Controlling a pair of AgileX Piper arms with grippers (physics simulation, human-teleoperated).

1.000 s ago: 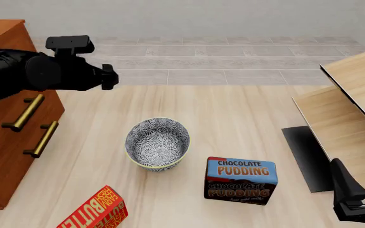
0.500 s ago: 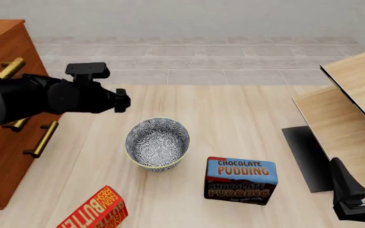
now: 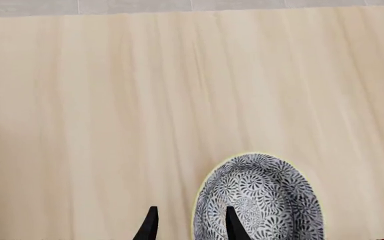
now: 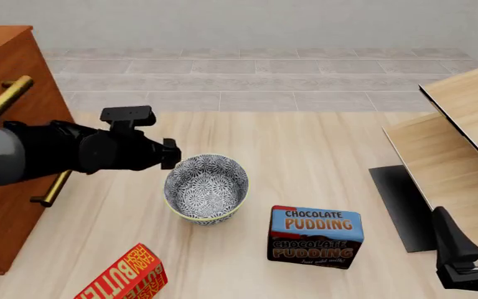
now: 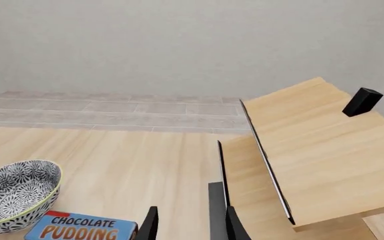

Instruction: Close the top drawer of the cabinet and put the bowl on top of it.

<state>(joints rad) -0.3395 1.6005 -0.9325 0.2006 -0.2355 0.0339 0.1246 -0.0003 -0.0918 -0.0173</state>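
1. Front view, centre: the small round deep bowl with blue-grey and white floral pattern and pale cream rim (image 4: 206, 188) stands upright on the pale light-wood desk (image 4: 305, 149), its opening facing up.
2. Front view, left edge: the large reddish-brown wooden cabinet (image 4: 7, 68) fills the upper and middle left of the frame. A long brass bar handle (image 4: 2, 98) shows above the black left arm (image 4: 48, 152), and another brass handle (image 4: 50, 190) shows below it; whether the top drawer is shut cannot be told from these frames.
3. Front view, left of centre: the left gripper (image 4: 171, 156) sits at the upper left edge of the bowl, just beside its rim; contact cannot be confirmed.
4. Left wrist view, lower centre: the two dark fingers (image 3: 150, 225) stand a little apart with nothing between them; one lies over bare desk, the other (image 3: 232, 224) over the bowl's patterned inside near its rim.
5. Front view, lower centre: a blue, red-topped box printed "CHOCOLATE PUDDING" (image 4: 315, 237) stands near the bowl on its right, apart from it.
6. Front view, bottom left: a red and yellow box (image 4: 127, 277) lies tilted at the frame's lower edge.
7. Front view, right: pale light-wood furniture (image 4: 463, 143) occupies the right side.
8. Front view, lower right corner: the right gripper (image 4: 472, 240) is low beside that furniture; the right wrist view shows its fingers (image 5: 150, 225) slightly parted and empty.
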